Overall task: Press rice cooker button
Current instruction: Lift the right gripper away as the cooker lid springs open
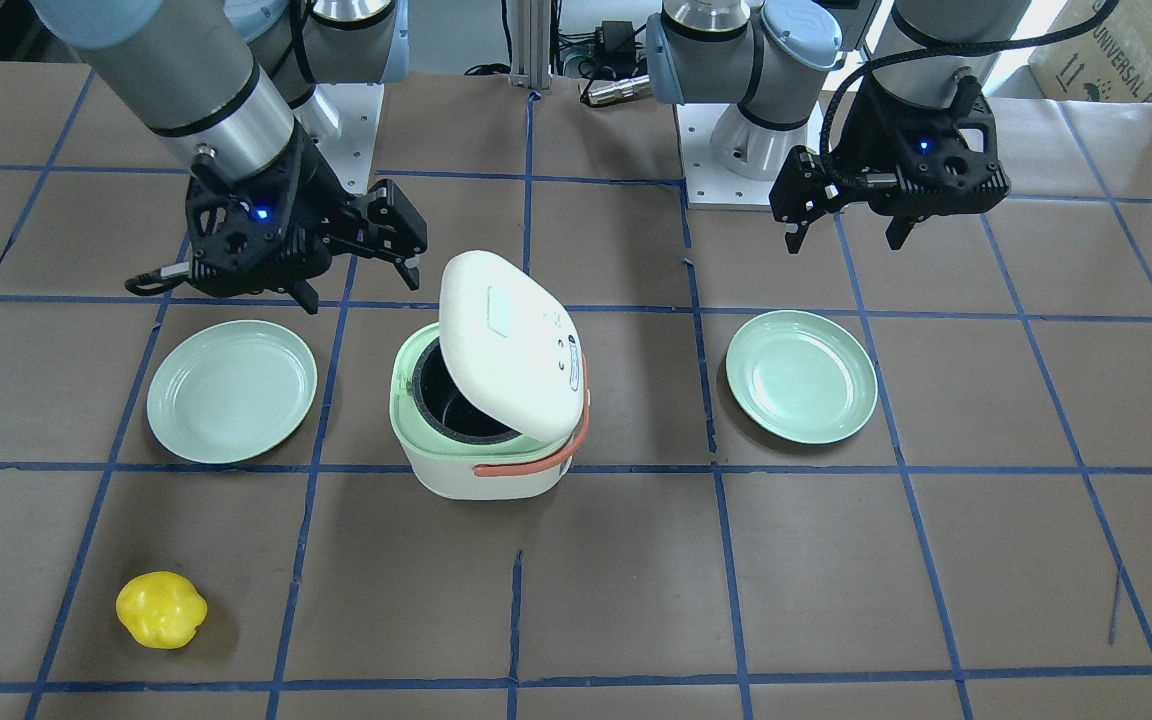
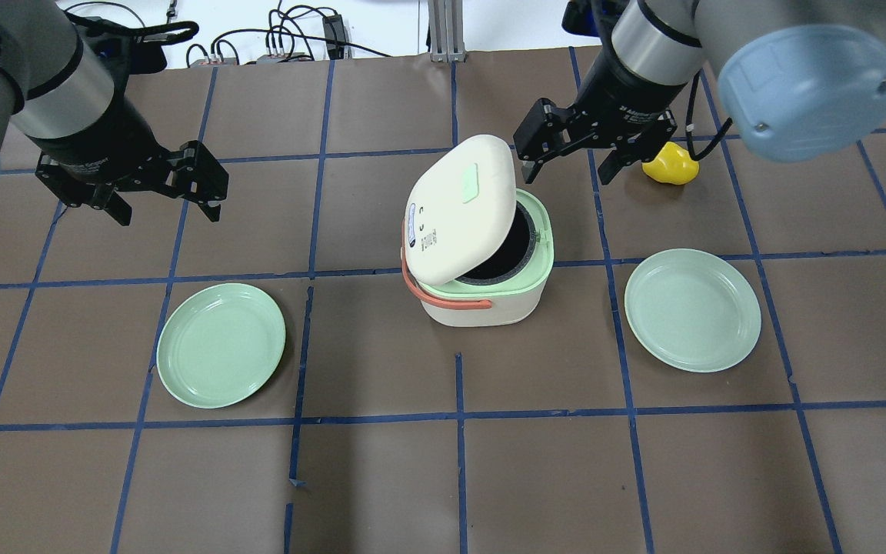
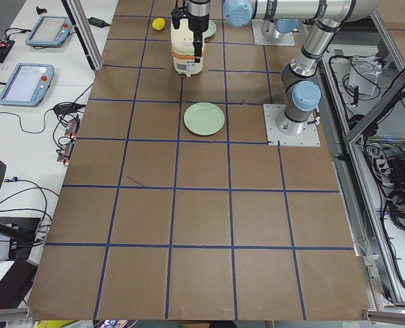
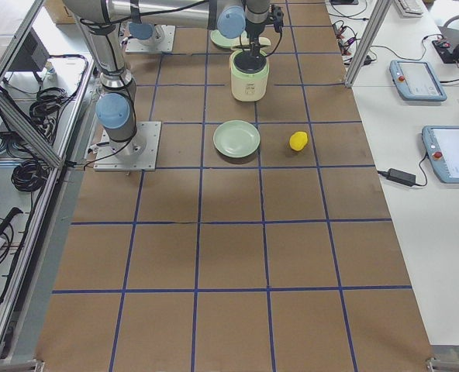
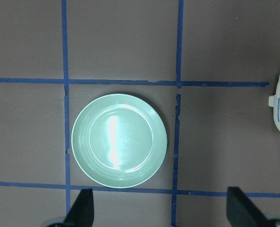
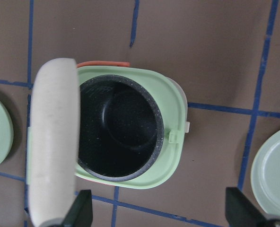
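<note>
The white and green rice cooker point(image 1: 476, 470) stands mid-table with its white lid point(image 1: 511, 340) tilted open over the dark inner pot point(image 6: 121, 137). Small control marks show on the lid top point(image 2: 421, 231). A latch tab point(image 6: 175, 137) sits on the green rim. My right gripper point(image 2: 570, 176) is open and empty. It hovers just beyond the cooker, above it and apart from it, and also shows in the front view point(image 1: 360, 288). My left gripper point(image 2: 168, 215) is open and empty, well off to the cooker's side, above a green plate point(image 5: 118, 140).
Two light green plates point(image 2: 220, 345) point(image 2: 693, 309) lie on the brown table either side of the cooker. A yellow lemon-like object point(image 2: 670, 169) lies beyond my right gripper. Blue tape lines grid the table.
</note>
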Tool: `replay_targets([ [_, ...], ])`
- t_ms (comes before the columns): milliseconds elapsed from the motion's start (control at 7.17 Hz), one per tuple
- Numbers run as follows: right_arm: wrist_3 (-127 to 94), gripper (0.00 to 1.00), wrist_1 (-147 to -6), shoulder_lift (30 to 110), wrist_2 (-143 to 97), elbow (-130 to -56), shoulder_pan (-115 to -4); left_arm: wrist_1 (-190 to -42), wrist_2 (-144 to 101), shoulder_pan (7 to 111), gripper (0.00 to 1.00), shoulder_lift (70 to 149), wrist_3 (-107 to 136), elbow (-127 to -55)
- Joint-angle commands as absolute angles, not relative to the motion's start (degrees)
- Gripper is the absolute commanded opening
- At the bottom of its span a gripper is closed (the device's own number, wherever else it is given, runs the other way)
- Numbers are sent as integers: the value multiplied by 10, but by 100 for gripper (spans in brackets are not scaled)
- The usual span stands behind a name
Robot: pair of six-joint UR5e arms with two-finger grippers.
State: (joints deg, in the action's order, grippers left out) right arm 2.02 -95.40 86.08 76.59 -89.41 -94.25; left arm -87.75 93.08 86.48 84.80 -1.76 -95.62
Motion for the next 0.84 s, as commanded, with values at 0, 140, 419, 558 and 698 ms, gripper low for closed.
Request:
replay_targets([
  [0,18,100,-929,885,830,-863,-925,-877,931,865,100,848,-18,-956],
  [140,21,100,-906,899,832,-861,-904,-877,931,865,100,848,-18,-956],
  [419,22,100,-881,929,832,-861,-877,-878,931,865,100,848,-18,-956],
  [558,24,100,-881,929,831,-869,-868,-877,931,865,100,848,-18,-956],
  [698,25,100,-885,924,831,-875,-861,-877,931,865,100,848,-18,-956],
])
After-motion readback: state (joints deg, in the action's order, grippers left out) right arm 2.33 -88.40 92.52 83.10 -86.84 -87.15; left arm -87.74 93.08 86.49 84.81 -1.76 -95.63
